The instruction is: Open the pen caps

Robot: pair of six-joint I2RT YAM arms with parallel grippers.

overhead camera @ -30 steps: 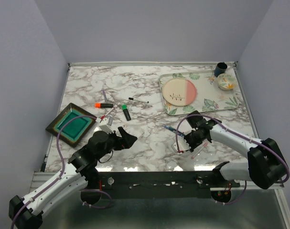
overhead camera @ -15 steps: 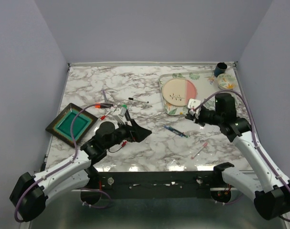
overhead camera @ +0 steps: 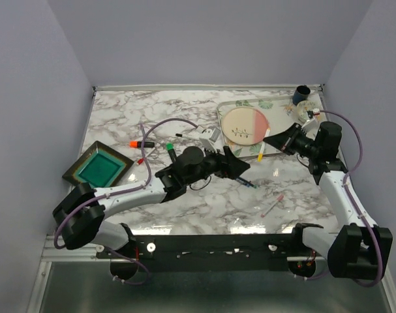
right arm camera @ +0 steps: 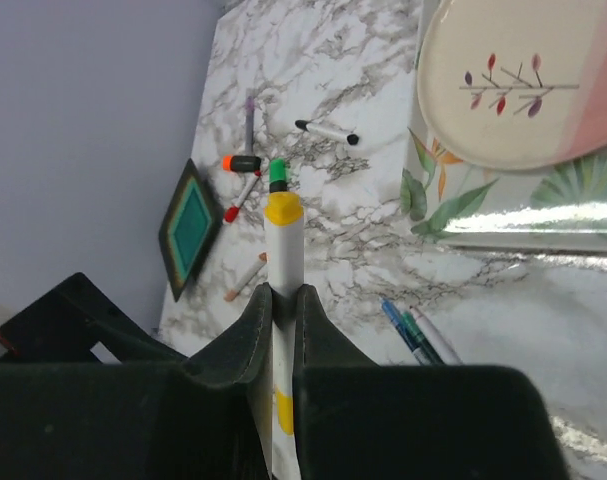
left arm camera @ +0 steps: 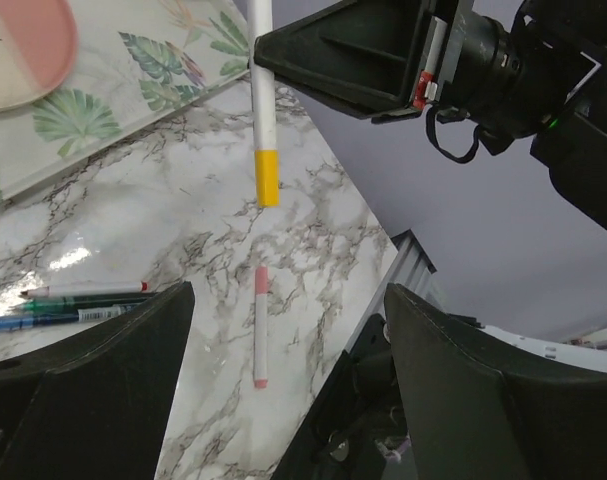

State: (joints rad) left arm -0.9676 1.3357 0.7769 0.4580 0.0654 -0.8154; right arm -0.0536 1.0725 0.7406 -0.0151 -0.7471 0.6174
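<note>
Right hand (right arm camera: 283, 300) on pen (right arm camera: 284, 255), cap (right arm camera: 283, 211) beyond

High rear overview; close wrist views, both on the yellow-capped pen (left arm camera: 265, 100)

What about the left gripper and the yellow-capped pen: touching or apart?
Apart. Left wrist view: the yellow-capped pen hangs clear beyond the fingers of the open left gripper.

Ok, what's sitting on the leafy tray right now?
A pink-and-cream plate and a small patterned bowl sit on the tray; the right arm covers its near right corner.
</note>
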